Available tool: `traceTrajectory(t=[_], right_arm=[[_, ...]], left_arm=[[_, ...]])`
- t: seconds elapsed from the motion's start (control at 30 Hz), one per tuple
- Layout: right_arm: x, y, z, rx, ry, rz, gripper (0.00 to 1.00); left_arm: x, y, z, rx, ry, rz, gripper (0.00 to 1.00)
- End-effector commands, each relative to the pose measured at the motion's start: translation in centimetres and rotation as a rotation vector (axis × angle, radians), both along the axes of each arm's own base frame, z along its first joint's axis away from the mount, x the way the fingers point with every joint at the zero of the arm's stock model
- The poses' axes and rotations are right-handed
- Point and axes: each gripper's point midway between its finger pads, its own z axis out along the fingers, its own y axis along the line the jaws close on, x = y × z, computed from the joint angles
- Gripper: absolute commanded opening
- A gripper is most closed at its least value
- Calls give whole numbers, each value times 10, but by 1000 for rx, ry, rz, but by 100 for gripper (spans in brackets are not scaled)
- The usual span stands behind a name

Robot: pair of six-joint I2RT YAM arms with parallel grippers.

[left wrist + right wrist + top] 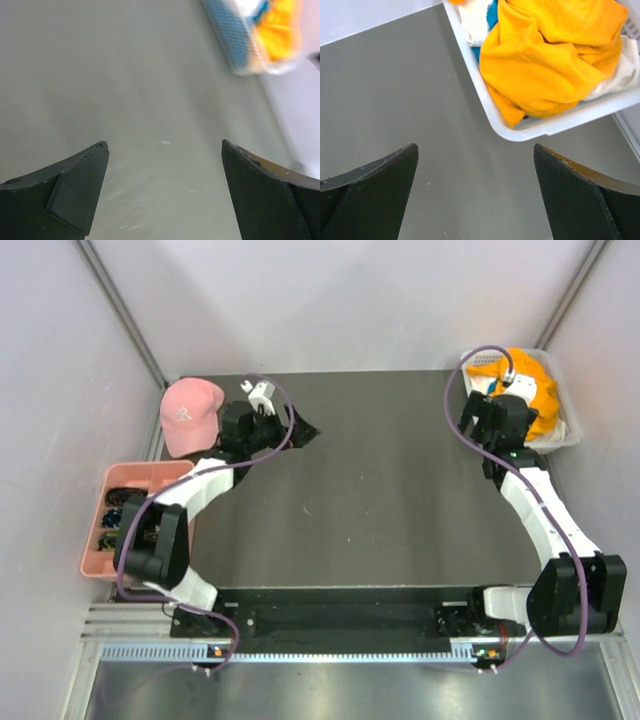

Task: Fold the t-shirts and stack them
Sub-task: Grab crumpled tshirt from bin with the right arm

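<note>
The dark grey table (380, 500) fills my remote view. At its far right corner stands a white plastic basket (545, 127), where a bright orange-yellow t-shirt (545, 60) lies crumpled over a teal-blue t-shirt (492, 12) and a white t-shirt (472, 22). At the far left, a pink baseball cap (190, 415) bears a white logo too small for me to read. My right gripper (476, 146) hovers just beside the basket, jaws spread wide, grasping nothing. My left gripper (164, 145) hangs equally wide and unladen near the cap.
</note>
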Motion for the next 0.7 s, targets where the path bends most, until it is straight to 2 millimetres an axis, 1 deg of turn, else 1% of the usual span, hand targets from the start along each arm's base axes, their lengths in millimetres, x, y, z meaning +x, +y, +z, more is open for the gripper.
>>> traceTrajectory(t=[0.0,0.07,0.1,0.13,0.17,0.2,0.23,0.27,0.3,0.33,0.37,0.4,0.43,0.47,0.5,0.53,0.57,0.6,0.63,0.67], right_arm=[[-1,-5,11,-20,-23,-41,99],[-4,-6,7,-20,-23,-41,99],[-5,-5,6,-18,-24,-37,99],[-5,-4,5,-9,-23,-34,99],[-5,0,5,0,-23,-19,99],[-5,8,5,26,-23,21,99],[-5,13,4,62,-22,33,99],[-5,19,3,87,-18,48,99],[-5,29,2,119,-16,80,99],[-6,36,-1,150,-5,85,99],[-7,43,-2,166,1,91,99],[-10,55,-4,177,9,105,99],[-12,61,-8,224,13,78,99],[-14,68,-10,249,14,65,99],[-18,84,-14,262,14,70,99],[-19,94,-14,310,1,51,99],[-22,105,-16,321,6,38,99],[-20,107,-15,307,-11,-13,99],[-25,134,-13,330,-17,16,99],[-27,143,-13,324,-13,6,99]], left_arm=[[-40,-50,49,-339,-44,-357,99],[-53,-55,60,-440,-26,-429,99],[-59,-58,57,-458,-9,-478,99],[-61,-59,64,-476,-31,-503,99],[-62,-61,69,-502,-14,-521,99],[-62,-62,67,-511,-17,-535,99],[-64,-63,73,-517,-61,-551,99],[-63,-65,73,-515,-63,-553,99],[-60,-66,72,-505,-61,-549,99],[-55,-72,76,-497,-77,-534,99],[-49,-75,63,-450,-45,-499,99],[-46,-78,65,-424,-58,-471,99],[-43,-91,72,-397,-84,-460,99],[-22,-91,48,-309,-14,-314,99],[-14,-96,45,-261,-8,-261,99],[-14,-118,59,-224,-30,-257,99],[1,-120,56,-165,-55,-171,99],[3,-130,42,-138,-17,-161,99],[0,-148,52,-148,-34,-165,99],[1,-156,51,-166,-12,-145,99]])
